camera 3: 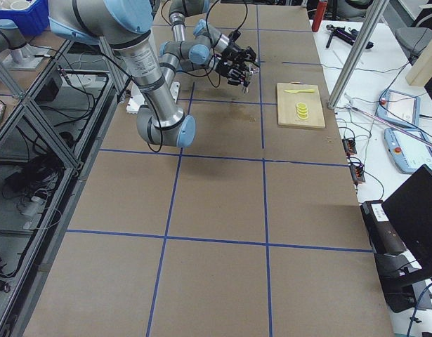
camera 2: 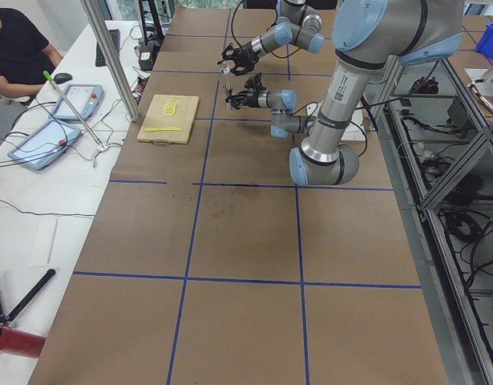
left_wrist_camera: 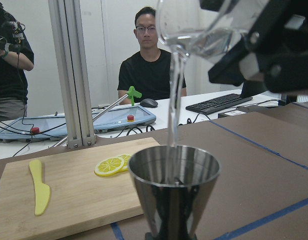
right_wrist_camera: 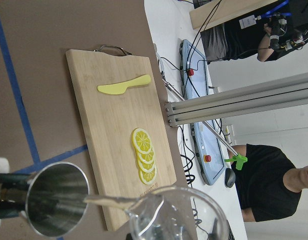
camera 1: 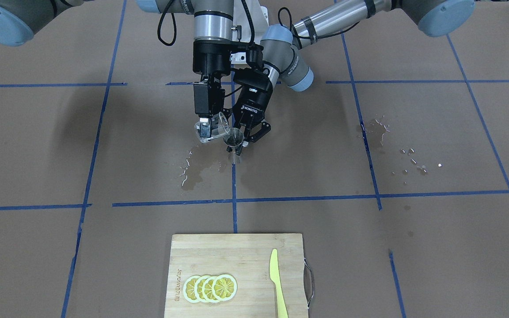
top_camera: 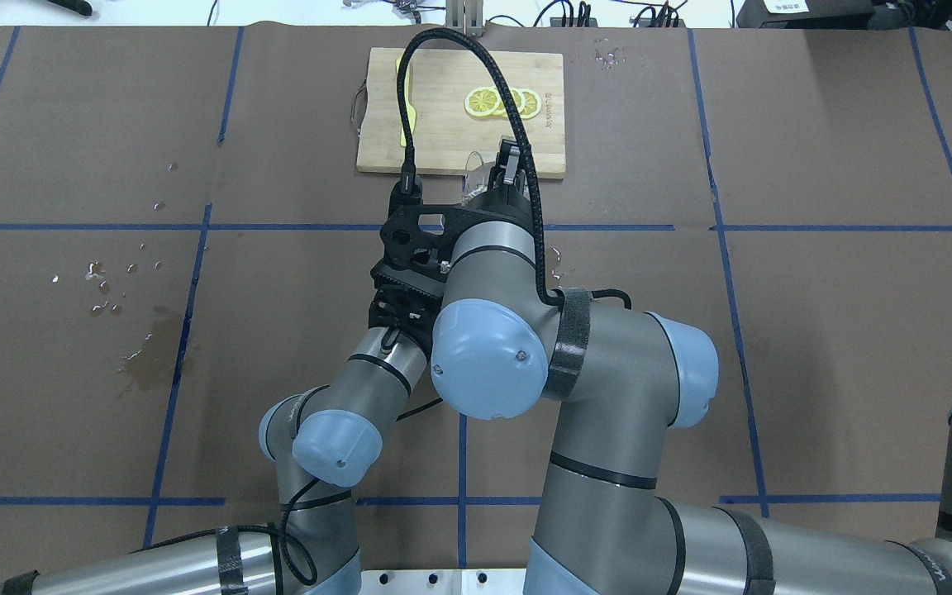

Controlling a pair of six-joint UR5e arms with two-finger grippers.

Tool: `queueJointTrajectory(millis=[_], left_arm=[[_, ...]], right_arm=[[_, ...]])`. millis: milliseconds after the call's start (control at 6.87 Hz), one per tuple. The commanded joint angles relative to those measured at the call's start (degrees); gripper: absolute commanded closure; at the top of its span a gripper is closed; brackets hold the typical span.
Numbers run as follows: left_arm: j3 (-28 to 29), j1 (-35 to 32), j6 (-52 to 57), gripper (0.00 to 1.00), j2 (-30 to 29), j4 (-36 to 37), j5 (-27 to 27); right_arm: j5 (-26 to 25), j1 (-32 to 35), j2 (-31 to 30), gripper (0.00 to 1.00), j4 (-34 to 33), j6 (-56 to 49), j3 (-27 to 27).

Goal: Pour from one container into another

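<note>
glass tumbler (camera 1: 214, 128): held in the air at the upper centre of the front view, tipped over with its lip towards the jigger, water inside it.
steel jigger (camera 1: 234, 140): upright just beside and below the tumbler's lip, above a blue tape line, clear of the table.
right gripper (camera 1: 206, 128): clenched on the tumbler, with white pads pressed to the glass wall.
left gripper (camera 1: 245, 139): grasping the jigger low down, with a black finger on either side.
water stream (left_wrist_camera: 174, 100): seen only in the two wrist views. In the left wrist view it is a thin clear thread falling from the tumbler's lip at the top of the frame into the jigger's open cup at bottom centre. In the right wrist view it runs across the lower left into the steel mouth.
wet patch (camera 1: 197, 171): the front view shows it dark on the brown paper below and left of the jigger. More droplets (camera 1: 407, 154) lie well apart at the right.
overhead view: the two arms hide the jigger. Only the tumbler's rim and the right fingertips peek out against the near edge of the board.
cutting board (camera 1: 237, 256): at the bottom centre of the front view, well apart from the grippers. It carries overlapped lemon slices (camera 1: 210, 288) and a yellow knife (camera 1: 277, 282).
person (left_wrist_camera: 154, 70): seated behind the table in the left wrist view, in a black shirt.
side views: both grippers are too small to judge.
</note>
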Motion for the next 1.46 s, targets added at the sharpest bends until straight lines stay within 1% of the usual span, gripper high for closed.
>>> queueJointTrajectory(millis=[0,291,583,1165,1311], left_arm=[[-0.1,0.0,0.0,1.00,0.0,0.0,0.0],[-0.1,0.0,0.0,1.00,0.0,0.0,0.1],[-0.1,0.0,0.0,1.00,0.0,0.0,0.0],[-0.9,0.2,0.2,1.00,0.4,0.1,0.1],[-2.8,0.4,0.3,1.00,2.4,0.2,0.1]], right_arm=[[-1.1,-0.1,0.2,0.78,-1.7,-3.0,0.1],[-2.1,-0.2,0.9,0.79,-3.0,-5.3,0.1],[-2.0,-0.2,1.0,0.78,-2.0,-4.4,0.1],[-2.0,-0.8,-2.3,0.78,10.5,17.4,0.5],[-2.0,-0.6,-5.2,0.78,13.0,30.0,3.0]])
